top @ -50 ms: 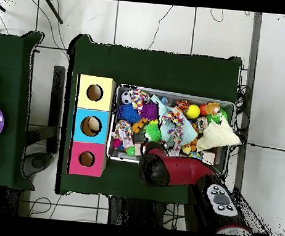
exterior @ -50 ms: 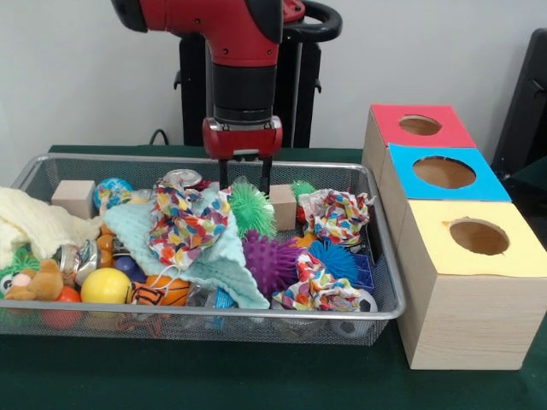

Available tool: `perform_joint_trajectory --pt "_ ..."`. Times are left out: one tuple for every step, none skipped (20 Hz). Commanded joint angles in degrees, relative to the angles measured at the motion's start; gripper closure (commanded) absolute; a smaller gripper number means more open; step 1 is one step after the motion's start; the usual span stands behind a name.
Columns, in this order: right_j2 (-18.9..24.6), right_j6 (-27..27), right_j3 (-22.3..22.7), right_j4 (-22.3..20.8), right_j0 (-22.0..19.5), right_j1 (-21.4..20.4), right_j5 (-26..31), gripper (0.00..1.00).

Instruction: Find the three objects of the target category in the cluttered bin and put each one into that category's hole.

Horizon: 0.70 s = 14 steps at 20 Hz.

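Observation:
A wire mesh bin [exterior @ -50 ms: 256,314] is packed with clutter. My gripper [exterior @ -50 ms: 245,186] hangs at the bin's back edge, open, its two black fingers [exterior @ -50 ms: 224,178] apart with nothing between them. Just below it sits a green spiky ball [exterior @ -50 ms: 253,207]. A purple spiky ball [exterior @ -50 ms: 269,260] and a blue one [exterior @ -50 ms: 333,258] lie nearer the front. Three crumpled patterned wads [exterior @ -50 ms: 184,224] [exterior @ -50 ms: 335,213] [exterior @ -50 ms: 318,290] are spread among them. To the right stand boxes with a red-topped hole [exterior @ -50 ms: 420,125], a blue one [exterior @ -50 ms: 444,172] and a yellow one [exterior @ -50 ms: 479,237]. In the overhead view the arm [top @ -50 ms: 165,169] hides the gripper.
The bin also holds a mint cloth [exterior @ -50 ms: 218,265], a cream cloth [exterior @ -50 ms: 34,224], wooden blocks [exterior @ -50 ms: 73,197] [exterior @ -50 ms: 282,205], a yellow ball [exterior @ -50 ms: 106,286], a small basketball [exterior @ -50 ms: 162,290], a can [exterior @ -50 ms: 181,178] and a plush toy [exterior @ -50 ms: 38,282]. Green table cloth [exterior @ -50 ms: 256,376] lies in front.

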Motion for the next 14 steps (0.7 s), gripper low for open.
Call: perform_joint_trajectory --pt "-3.87 11.37 -0.90 -1.01 2.46 10.62 -11.79 0.00" --pt "-4.63 11.51 -1.01 -0.53 3.07 11.82 -13.34 0.00" --pt "-5.32 11.61 -1.11 0.00 3.68 12.85 -14.84 0.00" --pt "-5.69 11.54 -1.03 0.33 3.91 13.72 -16.07 0.00" --pt "-6.11 11.41 -0.67 0.66 4.21 13.99 -16.71 0.00" --pt "-6.52 11.28 -0.31 0.98 4.51 14.27 -17.35 0.00" --pt "-7.09 11.09 0.21 1.26 4.87 14.27 -17.81 0.00" --pt "-7.38 10.77 0.77 1.28 4.82 14.19 -17.98 0.00" --pt "-7.66 10.35 1.26 1.12 4.65 14.32 -18.10 0.00" --pt "-7.94 9.98 1.68 0.98 4.54 14.24 -18.02 0.00" --pt "-8.30 9.67 2.08 0.77 4.53 14.18 -18.04 0.00" --pt "-8.64 9.38 2.28 0.58 4.48 14.38 -18.32 0.00" --pt "-9.04 9.24 2.43 0.43 4.49 14.74 -18.95 0.00" --pt "-9.45 9.09 2.59 0.29 4.50 15.09 -19.57 0.00"
